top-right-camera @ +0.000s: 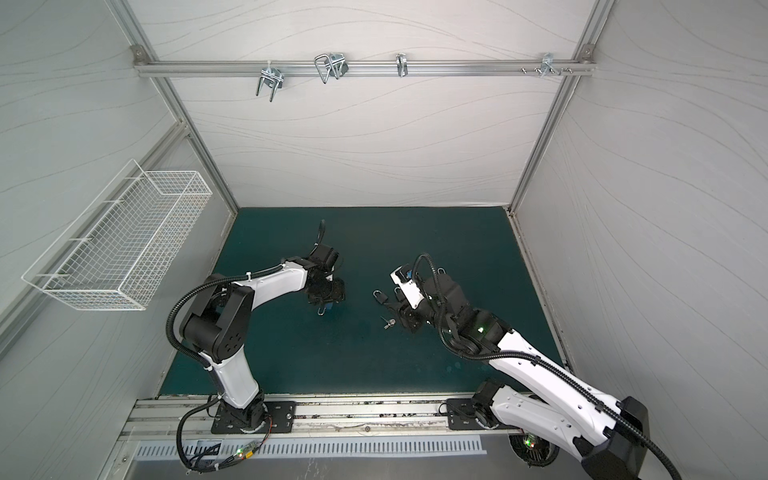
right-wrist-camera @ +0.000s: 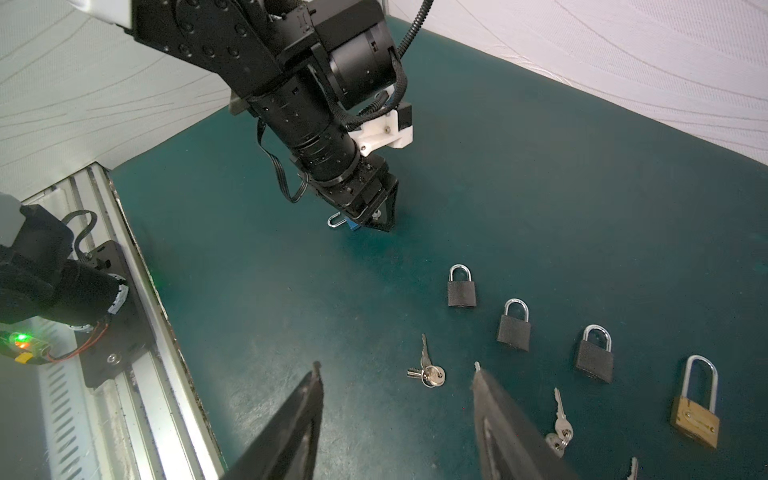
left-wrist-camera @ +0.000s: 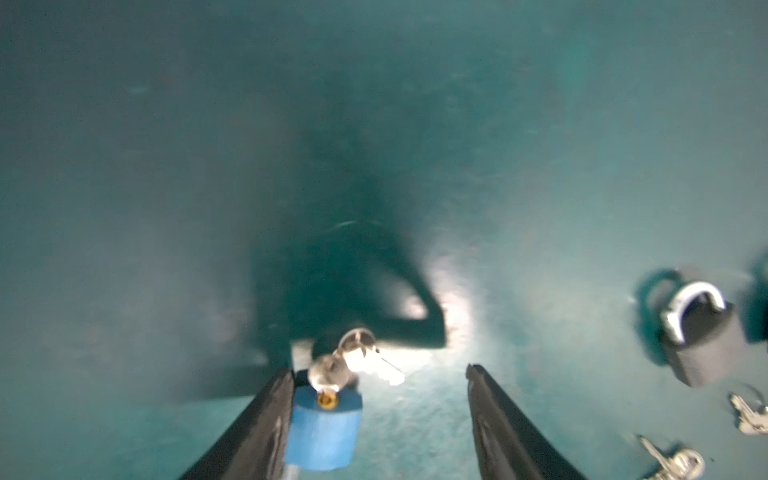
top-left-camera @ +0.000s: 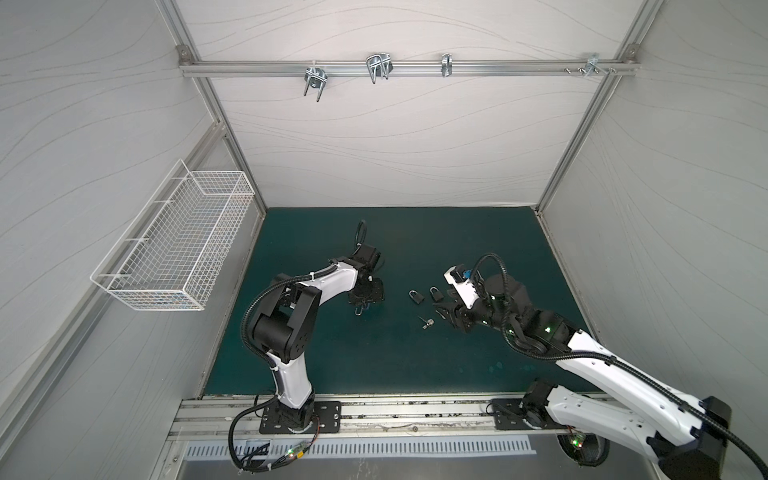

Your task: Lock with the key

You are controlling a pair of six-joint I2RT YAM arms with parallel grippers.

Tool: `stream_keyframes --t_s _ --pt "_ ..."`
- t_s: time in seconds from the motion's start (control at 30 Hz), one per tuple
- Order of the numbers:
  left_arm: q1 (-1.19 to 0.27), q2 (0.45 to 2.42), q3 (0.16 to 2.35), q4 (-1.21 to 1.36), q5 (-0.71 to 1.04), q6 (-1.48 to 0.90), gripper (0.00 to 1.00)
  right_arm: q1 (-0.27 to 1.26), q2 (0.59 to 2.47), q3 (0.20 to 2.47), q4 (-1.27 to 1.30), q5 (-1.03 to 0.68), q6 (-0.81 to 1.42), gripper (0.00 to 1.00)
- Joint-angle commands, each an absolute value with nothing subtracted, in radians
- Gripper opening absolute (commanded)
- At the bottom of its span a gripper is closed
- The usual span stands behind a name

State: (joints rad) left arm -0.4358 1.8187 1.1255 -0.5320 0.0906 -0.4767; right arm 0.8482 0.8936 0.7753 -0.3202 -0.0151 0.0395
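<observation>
A blue padlock (left-wrist-camera: 322,432) lies on the green mat with a silver key (left-wrist-camera: 332,370) in its keyhole and a second key on the same ring. My left gripper (left-wrist-camera: 379,370) is open around it, and the padlock rests against one finger (left-wrist-camera: 266,415) only. In both top views the left gripper (top-left-camera: 365,297) points down over the blue padlock (top-left-camera: 362,308) (top-right-camera: 327,308). My right gripper (right-wrist-camera: 397,365) hovers open and empty just short of a loose key bunch (right-wrist-camera: 430,374) (top-left-camera: 427,322).
Three black padlocks (right-wrist-camera: 461,291) (right-wrist-camera: 514,328) (right-wrist-camera: 594,359) and a brass padlock (right-wrist-camera: 695,419) lie in a row on the mat, with another key pair (right-wrist-camera: 559,428) beside them. A wire basket (top-left-camera: 174,249) hangs on the left wall. Metal hooks (top-left-camera: 376,66) hang from the back rail.
</observation>
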Motion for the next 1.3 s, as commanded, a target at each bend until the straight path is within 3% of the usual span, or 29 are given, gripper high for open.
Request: stream_keyframes --t_s 0.0,0.5,0.77,1.0,1.27 --pt "-0.468 1.850 1.165 -0.525 0.139 -0.427 0.68 0.842 0.876 0.761 -0.334 -0.005 0.054 0.59" --pt "-0.574 1.828 1.141 -0.536 0.162 -0.401 0.69 0.832 0.825 0.729 -0.334 0.044 0.055 0.59" --pt "-0.562 1.605 1.157 -0.551 0.114 -0.450 0.69 0.844 0.889 0.719 -0.291 0.004 0.048 0.59" --pt "-0.394 1.309 0.889 -0.409 0.196 -0.622 0.69 0.858 1.123 0.795 -0.255 -0.135 -0.082 0.66" --pt "-0.214 1.070 0.627 -0.356 0.315 -0.709 0.69 0.916 1.461 0.918 -0.110 -0.240 -0.187 0.65"
